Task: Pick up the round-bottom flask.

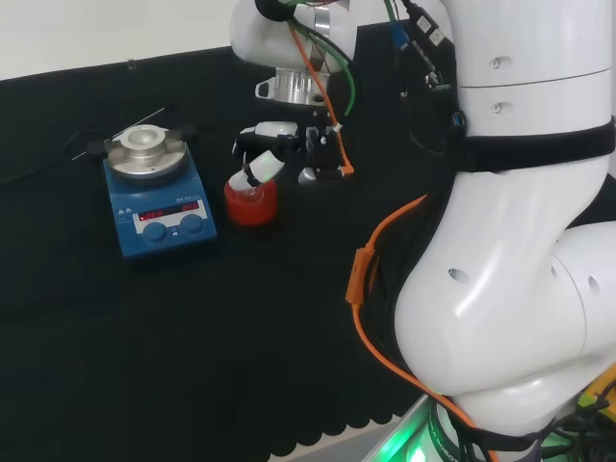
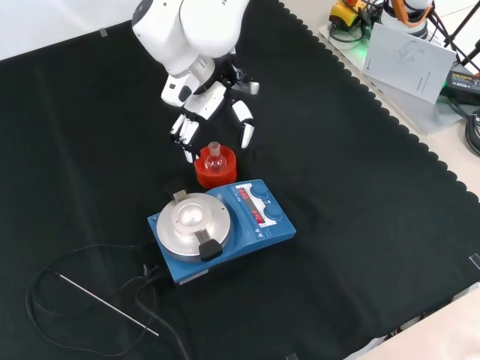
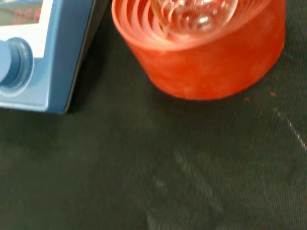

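I see a black cloth with a scalloped edge (image 2: 360,247) covering the bench, a pale wall (image 1: 106,29) behind it in the head view, and a light tabletop (image 2: 450,330) beyond the cloth's edge.

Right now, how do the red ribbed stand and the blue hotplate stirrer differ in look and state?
The red ribbed stand is a small round ring; the blue hotplate stirrer is a larger boxy unit with a round metal plate, knobs and a lit display. The stand holds the round-bottom flask; the stirrer's plate holds no vessel. The open hand hovers near the stand, not the stirrer. Both rest side by side on the black cloth.
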{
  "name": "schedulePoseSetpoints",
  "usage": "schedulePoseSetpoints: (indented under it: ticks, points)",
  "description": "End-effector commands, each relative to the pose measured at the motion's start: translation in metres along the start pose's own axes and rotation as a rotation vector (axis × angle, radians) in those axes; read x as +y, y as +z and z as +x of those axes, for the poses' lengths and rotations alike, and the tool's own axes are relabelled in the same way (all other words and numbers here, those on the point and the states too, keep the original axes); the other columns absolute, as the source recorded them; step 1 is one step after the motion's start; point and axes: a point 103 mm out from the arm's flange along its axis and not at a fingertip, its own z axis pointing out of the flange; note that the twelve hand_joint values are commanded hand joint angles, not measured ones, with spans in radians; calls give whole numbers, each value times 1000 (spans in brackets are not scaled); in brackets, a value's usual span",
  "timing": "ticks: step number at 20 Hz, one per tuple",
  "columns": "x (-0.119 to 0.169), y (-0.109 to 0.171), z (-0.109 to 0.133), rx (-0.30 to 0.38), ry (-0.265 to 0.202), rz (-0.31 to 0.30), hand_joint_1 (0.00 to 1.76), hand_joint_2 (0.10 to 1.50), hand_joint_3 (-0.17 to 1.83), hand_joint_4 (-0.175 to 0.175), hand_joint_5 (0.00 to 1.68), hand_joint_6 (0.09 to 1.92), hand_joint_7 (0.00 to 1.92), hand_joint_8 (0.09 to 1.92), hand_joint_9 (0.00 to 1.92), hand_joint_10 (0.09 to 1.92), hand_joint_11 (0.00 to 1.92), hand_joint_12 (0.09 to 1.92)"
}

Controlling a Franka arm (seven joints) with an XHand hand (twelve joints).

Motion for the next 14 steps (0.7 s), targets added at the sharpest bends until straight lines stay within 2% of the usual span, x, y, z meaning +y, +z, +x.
schedulePoseSetpoints:
  ticks: [1, 5, 14]
  points:
    - [-5, 2, 0, -1, -2, 5, 570, 441, 779, -127, 136, 733, 215, 1012, 284, 1021, 0, 1529]
    - [-9, -4, 4, -21, -6, -40, 580, 445, 778, -128, 142, 734, 217, 1012, 283, 1023, 0, 1528]
    - [3, -1, 3, -77, -13, -18, 649, 446, 775, -141, 191, 772, 306, 1007, 346, 1018, 42, 1532]
